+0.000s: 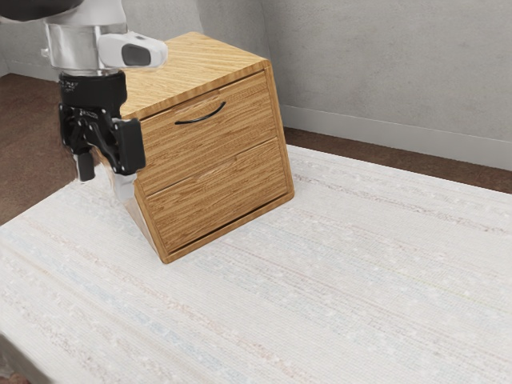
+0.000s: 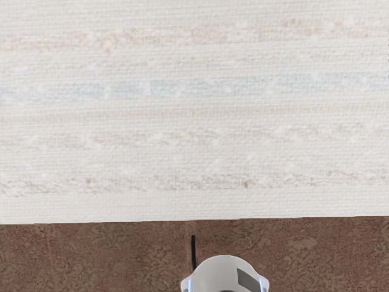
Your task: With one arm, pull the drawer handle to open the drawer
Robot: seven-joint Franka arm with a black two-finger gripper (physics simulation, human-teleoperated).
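Note:
A wooden cabinet (image 1: 210, 152) stands on the table at the back left of the exterior view, with two drawer fronts facing the view's right. The upper drawer (image 1: 210, 120) carries a thin black curved handle (image 1: 200, 114). Both drawer fronts sit flush with the cabinet's frame. My gripper (image 1: 102, 180) hangs pointing down at the cabinet's left front corner, to the left of the handle and lower than it. Its fingers (image 1: 84, 168) stand apart with nothing between them.
The pale woven table top (image 1: 344, 272) stretches wide in front of the cabinet and to the exterior view's right. Under my hand lie the table's edge (image 2: 194, 220) and brown floor (image 2: 91, 255). A grey wall (image 1: 384, 56) runs behind.

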